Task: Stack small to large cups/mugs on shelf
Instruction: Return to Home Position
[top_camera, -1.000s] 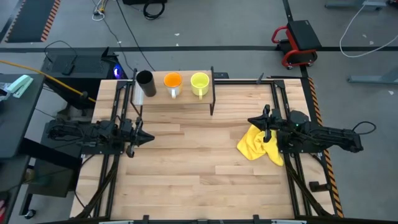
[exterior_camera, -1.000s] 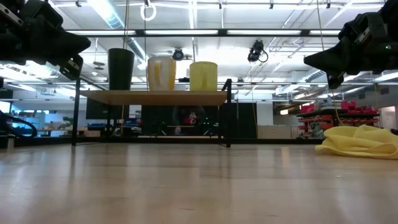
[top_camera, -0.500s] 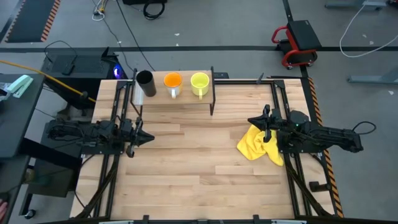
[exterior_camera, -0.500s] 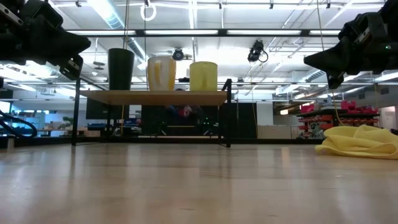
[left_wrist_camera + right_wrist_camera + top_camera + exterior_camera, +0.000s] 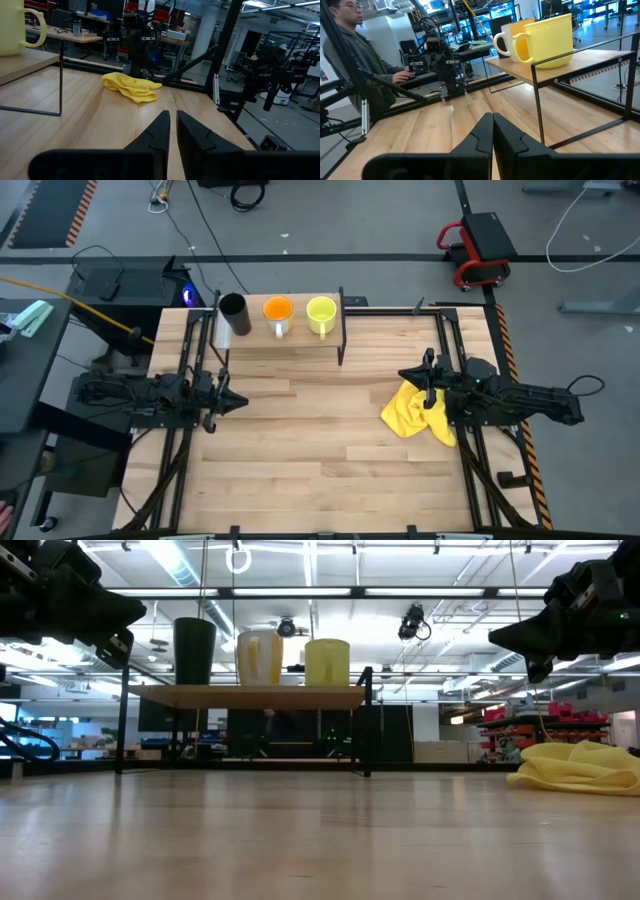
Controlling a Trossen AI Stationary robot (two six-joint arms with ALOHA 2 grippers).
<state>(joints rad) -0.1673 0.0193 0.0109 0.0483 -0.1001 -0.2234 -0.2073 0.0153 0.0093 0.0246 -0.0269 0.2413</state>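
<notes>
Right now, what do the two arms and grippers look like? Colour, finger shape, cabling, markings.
The left arm and right arm are both near-black, slim jointed links. A thin dark cable loops off the right arm. The left gripper and right gripper each have two matte black fingers, flat-sided and tapering to narrow wedge tips. Small pale markings are visible near the grippers.

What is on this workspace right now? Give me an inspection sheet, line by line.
Surface: light butcher-block wooden tabletop, no spills seen.
Job's things: black cylindrical cup, orange cup with pale base and yellow-green handled mug upright in a row on the low light-wood shelf.
Clutter: crumpled yellow cloth on the tabletop's right side.
Grippers: left gripper and right gripper shut, empty, at the table's sides.
Cables: black cable on the floor behind the table.
Surroundings: red-and-black cart; person beyond the table.
</notes>
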